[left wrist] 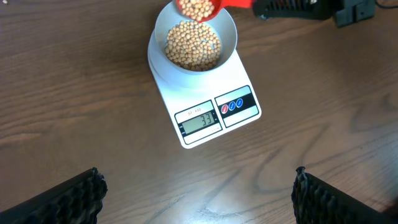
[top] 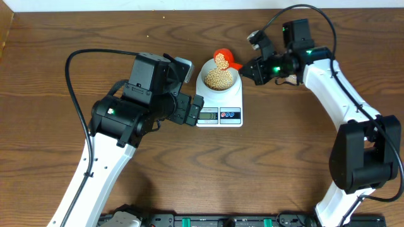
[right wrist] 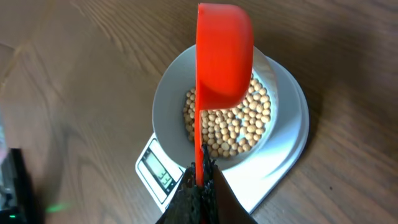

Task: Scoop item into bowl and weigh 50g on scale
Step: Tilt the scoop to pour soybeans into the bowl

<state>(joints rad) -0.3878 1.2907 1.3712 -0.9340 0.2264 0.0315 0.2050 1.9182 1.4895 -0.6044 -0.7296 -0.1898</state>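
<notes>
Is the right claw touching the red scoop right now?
Touching. The right wrist view shows it: the handle of the scoop runs down into the right claw, pinched there with no gap.

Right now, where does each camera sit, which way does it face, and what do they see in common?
Overhead: above the table, facing straight down; left arm and right arm flank the scale.
Left wrist: on the left arm, facing down at the bowl; the open left end effector frames the bottom corners.
Right wrist: on the right arm, facing down along the red scoop; the right end effector grips its handle.
Shared: all see the bowl of beans.
</notes>
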